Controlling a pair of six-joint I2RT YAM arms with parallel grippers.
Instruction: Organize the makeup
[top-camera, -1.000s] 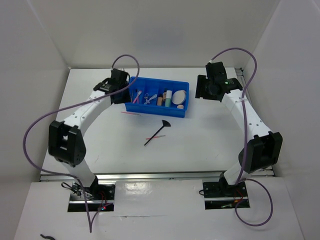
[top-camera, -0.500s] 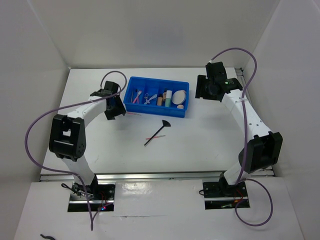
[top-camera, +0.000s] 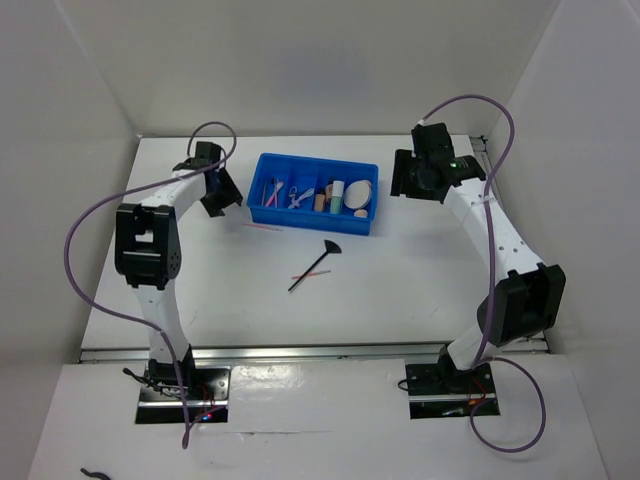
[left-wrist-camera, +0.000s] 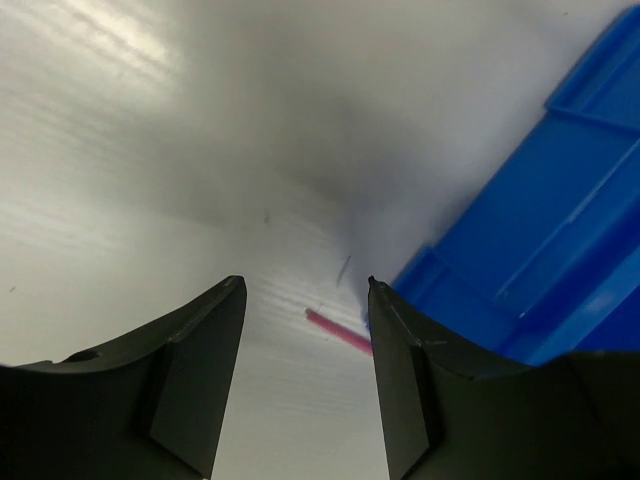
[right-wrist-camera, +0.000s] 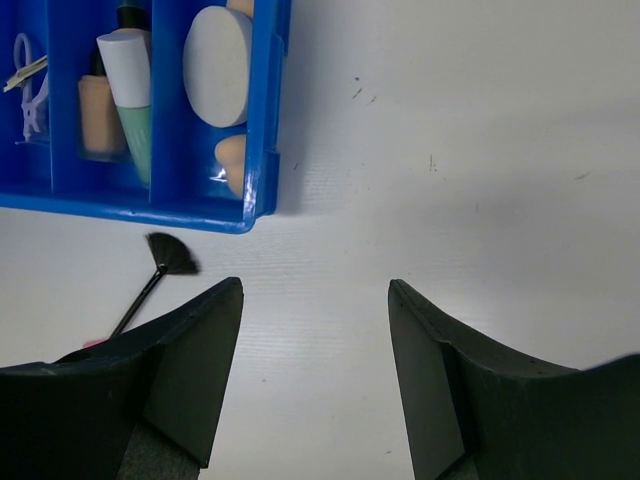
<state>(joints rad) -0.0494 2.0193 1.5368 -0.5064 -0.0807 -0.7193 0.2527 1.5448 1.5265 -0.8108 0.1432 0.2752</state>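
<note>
Top external view, counts: two arms, one blue tray (top-camera: 312, 219), and three loose items on the white bench (top-camera: 400, 290). These are one black brush (top-camera: 313, 266) and two thin pink sticks.

Right wrist view, tray contents: one round cream puff (right-wrist-camera: 217, 65), one mint-green tube (right-wrist-camera: 131, 98) with a white cap, two beige bottles (right-wrist-camera: 99, 112) and one peach sponge (right-wrist-camera: 230, 163). A second peach shape is cut off by the top edge. More small items sit in the tray's left compartments, too small to count.

Orientation, top view: the brush's long axis runs diagonally from lower left to upper right, with the fan head at the upper right end, toward the tray. The first pink stick (top-camera: 305, 274) lies nearly level at the brush handle; whether it crosses or only touches I cannot tell. The second pink stick (top-camera: 262, 227) lies nearly level just below the tray's lower left corner.

Left end effector (top-camera: 219, 192): just left of the tray's left wall, fingers spread, holding nothing. In the left wrist view one end of the second stick shows low between the fingers, on the bench.

Right end effector (top-camera: 404, 180): right of the tray, apart from it, fingers spread and empty.

The brush lies well apart from both, in the middle of the frame.
</note>
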